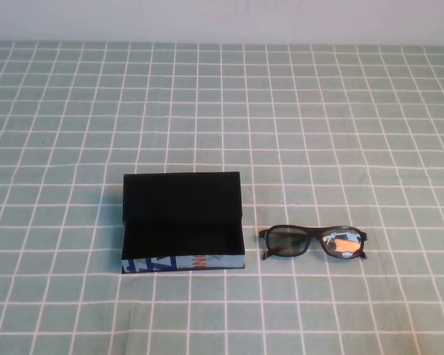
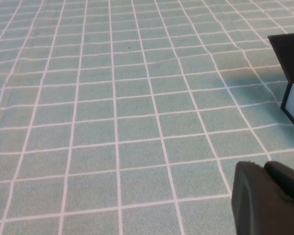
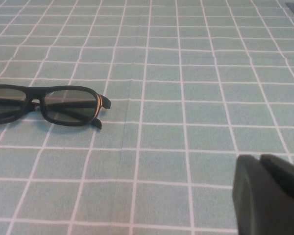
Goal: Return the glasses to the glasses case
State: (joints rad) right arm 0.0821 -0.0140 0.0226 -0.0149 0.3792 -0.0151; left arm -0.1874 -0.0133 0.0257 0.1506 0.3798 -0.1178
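Presently I log: glasses point(image 1: 313, 242), light, fragile, beside open glasses case point(image 1: 182, 222); grasp bridge. Left hand point(image 2: 269, 200), right hand point(image 3: 269, 196) parked; both grippers closed, empty.

You see mostly desk point(image 2: 127, 122), covered in a green cloth with a white grid. A dark corner of the glasses case point(image 2: 292, 73) pokes in at one edge, casting a shadow on the cloth. A black part of the left gripper point(image 2: 267, 198) fills one corner, above the cloth.

staged tabletop: green checked tablecloth point(image 1: 340, 111), bare wall point(image 1: 222, 18)
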